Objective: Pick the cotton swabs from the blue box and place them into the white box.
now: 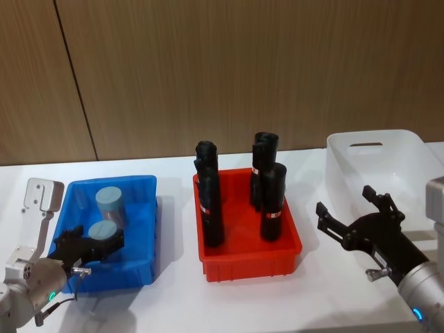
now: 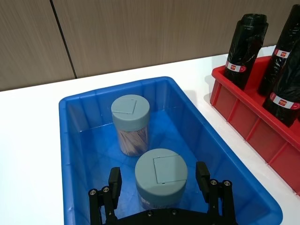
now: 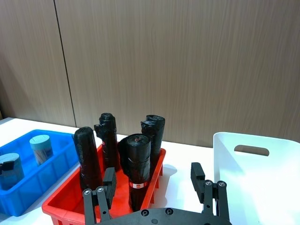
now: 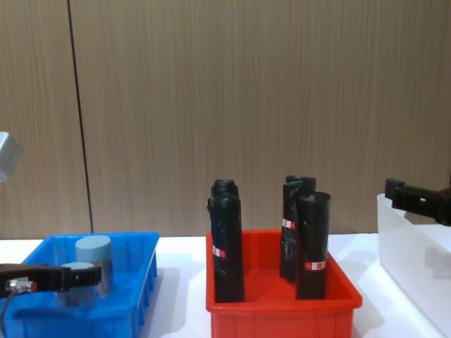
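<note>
I read left tool [image 2: 158, 170] spread astride clear blue-lidded swab jar [image 2: 161, 180] in shallow blue plastic bin [image 2: 84, 140]; right tool [image 1: 343, 200] spread beside translucent white tub [image 1: 416, 159].

I'm getting soft, even light from overhead, and the white table [image 1: 173, 295] around the red bin [image 1: 253, 267] reads very bright, close to washed out. Just left of the red bin there's a faint grey shadow on the table, thrown by the blue box [image 1: 128, 276], and a thinner one hugs the bin's right side. The black rolls [image 1: 211, 208] standing in the bin carry a dull sheen. Behind the bin the wood wall [image 1: 208, 69] is evenly lit, its dark seam running straight. Right of the bin, the white box [image 1: 409, 149] glows pale.
</note>
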Action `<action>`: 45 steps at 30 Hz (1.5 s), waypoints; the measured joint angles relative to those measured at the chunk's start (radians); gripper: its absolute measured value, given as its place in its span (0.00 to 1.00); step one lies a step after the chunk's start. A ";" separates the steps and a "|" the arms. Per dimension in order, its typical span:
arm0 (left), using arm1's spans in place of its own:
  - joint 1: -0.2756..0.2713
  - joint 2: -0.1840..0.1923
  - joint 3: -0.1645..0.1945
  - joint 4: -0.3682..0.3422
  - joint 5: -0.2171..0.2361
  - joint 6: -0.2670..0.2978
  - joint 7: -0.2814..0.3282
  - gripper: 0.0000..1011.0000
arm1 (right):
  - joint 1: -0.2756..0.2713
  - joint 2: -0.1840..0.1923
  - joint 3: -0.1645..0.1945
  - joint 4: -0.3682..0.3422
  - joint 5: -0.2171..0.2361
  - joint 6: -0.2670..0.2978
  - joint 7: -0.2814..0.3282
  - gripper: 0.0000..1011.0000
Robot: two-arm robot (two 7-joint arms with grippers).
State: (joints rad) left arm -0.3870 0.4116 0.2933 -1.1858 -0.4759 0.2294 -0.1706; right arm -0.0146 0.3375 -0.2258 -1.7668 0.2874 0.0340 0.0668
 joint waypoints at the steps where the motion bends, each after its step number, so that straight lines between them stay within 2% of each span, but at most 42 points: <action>1: -0.004 -0.002 0.001 0.008 0.004 -0.002 -0.004 0.99 | 0.000 0.000 0.000 0.000 0.000 0.000 0.000 0.99; 8: -0.025 -0.012 0.004 0.048 0.022 -0.015 -0.024 0.97 | 0.000 0.000 0.000 0.000 0.000 0.000 0.000 0.99; 12: -0.036 -0.017 0.006 0.068 0.030 -0.022 -0.036 0.89 | 0.000 0.000 0.000 0.000 0.000 0.000 0.000 0.99; 16: -0.047 -0.023 0.008 0.088 0.040 -0.031 -0.047 0.75 | 0.000 0.000 0.000 0.000 0.000 0.000 0.000 0.99; 17: -0.048 -0.024 0.008 0.090 0.042 -0.032 -0.049 0.75 | 0.000 0.000 0.000 0.000 0.000 0.000 0.000 0.99; 20: -0.052 -0.026 0.009 0.095 0.050 -0.036 -0.055 0.66 | 0.000 0.000 0.000 0.000 0.000 0.000 0.000 0.99; 26: -0.054 -0.026 0.010 0.090 0.064 -0.040 -0.062 0.66 | 0.000 0.000 0.000 0.000 0.000 0.000 0.000 0.99; 36: -0.037 -0.011 0.007 0.001 0.093 -0.038 -0.066 0.66 | 0.000 0.000 0.000 0.000 0.000 0.000 0.000 0.99; 45: -0.013 0.019 -0.007 -0.162 0.106 -0.022 -0.101 0.66 | 0.000 0.000 0.000 0.000 0.000 0.000 0.000 0.99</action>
State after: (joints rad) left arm -0.3997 0.4307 0.2863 -1.3475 -0.3701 0.2072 -0.2712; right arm -0.0147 0.3375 -0.2259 -1.7668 0.2874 0.0340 0.0668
